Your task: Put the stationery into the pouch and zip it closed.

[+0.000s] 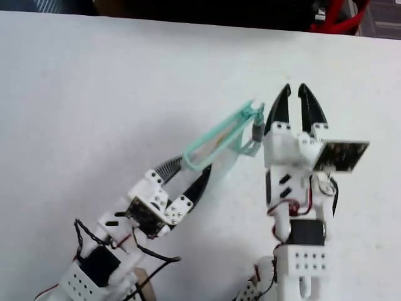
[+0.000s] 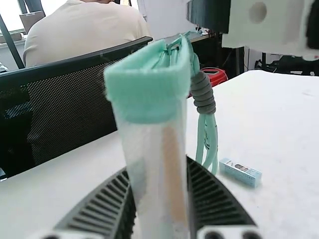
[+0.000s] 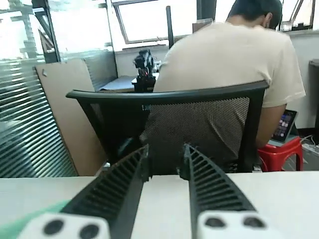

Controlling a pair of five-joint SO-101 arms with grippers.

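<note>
A clear pouch (image 1: 216, 141) with teal trim is held up off the white table (image 1: 94, 94), and my left gripper (image 1: 187, 172) is shut on its lower end. In the left wrist view the pouch (image 2: 149, 89) stands upright between the dark fingers (image 2: 214, 199), with a tan stick-like item (image 2: 172, 174) inside. A grey zipper pull (image 1: 256, 130) hangs at the pouch's top end (image 2: 203, 94). My right gripper (image 1: 295, 91) is just beside that end, open, with nothing between its fingers (image 3: 119, 184). A small teal box (image 2: 240, 172) lies on the table.
A black mesh chair (image 3: 199, 124) stands past the table's far edge. Red gear (image 1: 338, 19) sits beyond the back right corner. Loose black cables (image 1: 94, 235) trail by the left arm's base.
</note>
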